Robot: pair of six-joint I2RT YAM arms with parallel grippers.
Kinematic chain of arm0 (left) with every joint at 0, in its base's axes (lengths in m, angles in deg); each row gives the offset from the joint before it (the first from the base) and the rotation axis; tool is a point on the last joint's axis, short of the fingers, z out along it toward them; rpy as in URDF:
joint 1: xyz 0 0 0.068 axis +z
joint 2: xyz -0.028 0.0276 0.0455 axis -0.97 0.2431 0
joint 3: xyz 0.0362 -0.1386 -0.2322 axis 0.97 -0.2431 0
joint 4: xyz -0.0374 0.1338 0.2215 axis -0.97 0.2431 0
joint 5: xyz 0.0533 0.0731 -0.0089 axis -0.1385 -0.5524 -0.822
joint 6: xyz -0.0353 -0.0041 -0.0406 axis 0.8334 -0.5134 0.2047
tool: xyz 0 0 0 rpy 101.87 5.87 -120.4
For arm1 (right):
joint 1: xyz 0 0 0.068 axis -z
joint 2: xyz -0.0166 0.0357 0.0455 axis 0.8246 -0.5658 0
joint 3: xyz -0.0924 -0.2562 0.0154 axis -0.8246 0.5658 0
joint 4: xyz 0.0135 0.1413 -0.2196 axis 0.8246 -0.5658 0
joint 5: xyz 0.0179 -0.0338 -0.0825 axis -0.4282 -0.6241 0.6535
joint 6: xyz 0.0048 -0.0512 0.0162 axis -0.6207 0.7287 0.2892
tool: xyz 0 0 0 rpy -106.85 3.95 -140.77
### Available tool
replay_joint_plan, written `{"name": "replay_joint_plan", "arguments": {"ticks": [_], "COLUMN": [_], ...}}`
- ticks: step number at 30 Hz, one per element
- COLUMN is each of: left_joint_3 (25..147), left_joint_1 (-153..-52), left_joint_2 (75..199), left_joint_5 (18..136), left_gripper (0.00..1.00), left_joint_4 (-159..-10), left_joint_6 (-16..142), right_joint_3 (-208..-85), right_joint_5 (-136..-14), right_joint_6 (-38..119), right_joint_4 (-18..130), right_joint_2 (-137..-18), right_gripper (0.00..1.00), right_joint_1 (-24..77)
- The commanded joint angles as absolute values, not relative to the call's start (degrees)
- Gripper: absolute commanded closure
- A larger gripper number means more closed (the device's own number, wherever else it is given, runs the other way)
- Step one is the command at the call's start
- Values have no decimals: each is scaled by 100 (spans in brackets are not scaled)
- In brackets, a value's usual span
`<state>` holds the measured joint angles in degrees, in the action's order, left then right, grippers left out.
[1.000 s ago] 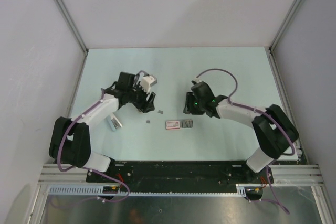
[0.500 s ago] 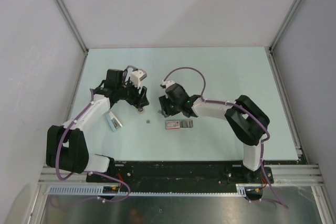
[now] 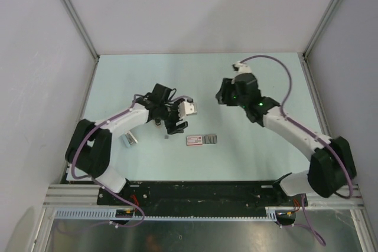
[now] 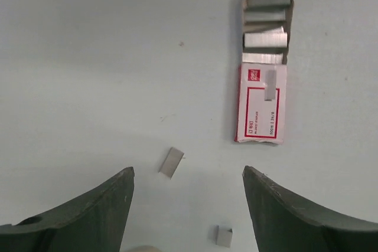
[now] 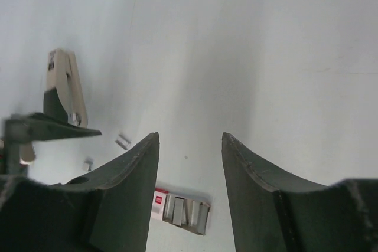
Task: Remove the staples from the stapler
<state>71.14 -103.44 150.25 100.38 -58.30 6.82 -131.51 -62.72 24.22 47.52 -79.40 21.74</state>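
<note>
Left end effector (image 4: pixel 188 175), spread and empty, has swung over the staples (image 4: pixel 171 162) at 9 o'clock of the red box (image 4: pixel 261 105), while the right end effector (image 5: pixel 190 140), likewise spread and empty, has retreated toward 1 o'clock; the stapler (image 3: pixel 127 139) lies farther toward 9 o'clock, suggesting unloading is done.

The left arm (image 3: pixel 118 123) bends at its elbow and reaches in toward the middle; the left fingers (image 4: pixel 71 216) point down, spread wide apart, with nothing between them; the right arm (image 3: pixel 289 128) stretches out long toward the far side; the right fingers (image 5: pixel 118 199) are spread apart too, and empty.
</note>
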Motion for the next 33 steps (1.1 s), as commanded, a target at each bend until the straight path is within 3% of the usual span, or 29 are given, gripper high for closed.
{"name": "replay_joint_plan", "arguments": {"ticks": [1,12,20,27,33], "left_joint_3": [7211,7372,7847,8341,8692], "left_joint_1": [-10542,-10562,-10539,-10518,-10508], "left_joint_2": [15322,15928,16425,16870,17170], "left_joint_5": [9969,9782,9726,9586,9646], "left_gripper": [20,21,23,37,41], "left_joint_4": [-5699,-5440,-5049,-4480,-3841], "left_joint_6": [-1036,-2601,-2770,-2776,-2892], "right_joint_3": [-12749,-12266,-12206,-12185,-12174], "right_joint_5": [-6627,-7345,-7759,-7979,-8033], "right_joint_6": [2111,2065,2084,1984,1972], "right_joint_4": [4595,4661,4590,4637,4681], "right_joint_2": [-7355,-6768,-6641,-6749,-6812], "right_gripper": [49,54,57,59,60], "right_joint_1": [2638,3123,3368,3418,3435]}}
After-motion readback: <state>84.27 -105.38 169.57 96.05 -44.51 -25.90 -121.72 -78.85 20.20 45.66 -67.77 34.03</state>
